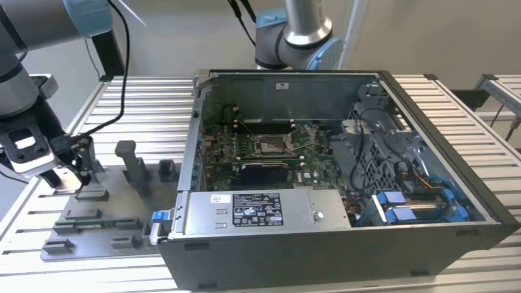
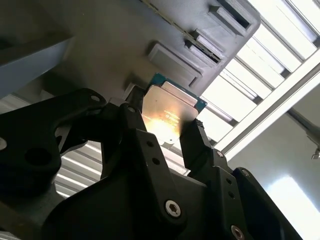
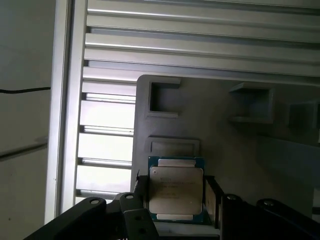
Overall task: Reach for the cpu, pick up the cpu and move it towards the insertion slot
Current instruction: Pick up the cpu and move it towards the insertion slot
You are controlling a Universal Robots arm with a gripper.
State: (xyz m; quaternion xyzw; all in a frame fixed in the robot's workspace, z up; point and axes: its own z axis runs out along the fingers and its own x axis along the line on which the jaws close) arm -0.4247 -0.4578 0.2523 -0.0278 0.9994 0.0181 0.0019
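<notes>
The cpu [image 3: 176, 192] is a small square chip with a silvery top face and a green rim. It sits between my two black fingers [image 3: 141, 196], over the grey plastic tray [image 3: 220, 130]. In the second wrist view the cpu [image 2: 169, 111] catches the light, with a finger pressed on each side edge. My gripper [image 1: 69, 182] is shut on it, low over the tray [image 1: 89, 220] at the exterior view's left. The insertion slot [image 1: 271, 144], a shiny metal frame on the green board, lies inside the open computer case [image 1: 342, 244], well to the exterior view's right of the gripper.
Upright grey blocks [image 1: 130, 165] stand on the tray between the gripper and the case wall [image 1: 189, 152]. A plain black rectangle [image 1: 260, 174] lies just in front of the slot. Cables [image 1: 382, 146] and blue drive bays [image 1: 415, 204] fill the case's right side. A slatted metal table [image 1: 146, 104] carries everything.
</notes>
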